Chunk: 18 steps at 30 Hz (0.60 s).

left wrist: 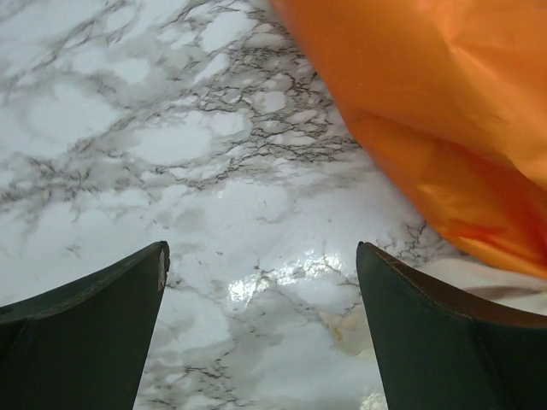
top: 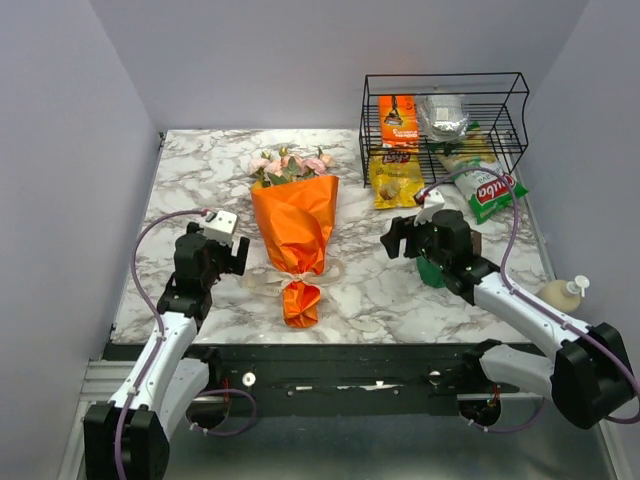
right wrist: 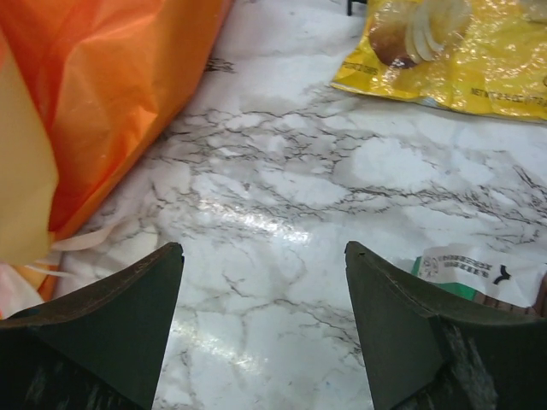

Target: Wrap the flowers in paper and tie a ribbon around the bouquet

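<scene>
The bouquet (top: pixel 293 228) lies in the middle of the marble table, its pink and cream flowers (top: pixel 288 164) pointing to the back. The orange paper (top: pixel 296 220) forms a cone with a narrow waist, where the cream ribbon (top: pixel 300 274) is tied, and a flared tail (top: pixel 301 301). My left gripper (top: pixel 240 256) stands open to the left of the waist, with only marble between its fingers (left wrist: pixel 102 316). The paper (left wrist: pixel 444 111) fills the upper right of the left wrist view. To the right of the bouquet my right gripper (top: pixel 392 240) is open and holds nothing. Paper (right wrist: pixel 94 111) and a ribbon end (right wrist: pixel 85 243) show left of it.
A black wire basket (top: pixel 443 120) with snack packets stands at the back right. A yellow packet (top: pixel 395 182) and a white and green packet (top: pixel 487 192) lie in front of it. A small bottle (top: pixel 562 294) stands near the right edge. Walls close in on both sides.
</scene>
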Available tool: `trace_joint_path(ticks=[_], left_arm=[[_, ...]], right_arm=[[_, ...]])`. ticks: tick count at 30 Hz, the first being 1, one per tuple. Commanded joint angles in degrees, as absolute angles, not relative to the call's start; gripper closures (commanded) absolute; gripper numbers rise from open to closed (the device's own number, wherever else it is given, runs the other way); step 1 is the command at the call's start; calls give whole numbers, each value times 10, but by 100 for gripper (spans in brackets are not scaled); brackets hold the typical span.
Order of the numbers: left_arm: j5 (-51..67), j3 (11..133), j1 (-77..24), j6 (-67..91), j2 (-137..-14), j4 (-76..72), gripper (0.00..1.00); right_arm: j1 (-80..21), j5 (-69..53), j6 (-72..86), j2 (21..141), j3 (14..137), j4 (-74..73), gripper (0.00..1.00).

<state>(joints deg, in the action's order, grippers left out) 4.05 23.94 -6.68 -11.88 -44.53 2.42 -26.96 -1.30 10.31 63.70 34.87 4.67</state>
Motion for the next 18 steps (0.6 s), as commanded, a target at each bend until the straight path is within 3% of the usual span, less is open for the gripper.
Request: trace_joint_path(ticks=[1,7,18], left_arm=[[-47,165,-49,82,-411,-144,1],[-7,63,-40,96,-360,-220,1],[-44,62,-35,120,-347,-171,1]], right_arm=[[-255,39,91,615,299,152,15],[-244,53,98,577,226,231,13],[-243,54,103,558,210,243,13]])
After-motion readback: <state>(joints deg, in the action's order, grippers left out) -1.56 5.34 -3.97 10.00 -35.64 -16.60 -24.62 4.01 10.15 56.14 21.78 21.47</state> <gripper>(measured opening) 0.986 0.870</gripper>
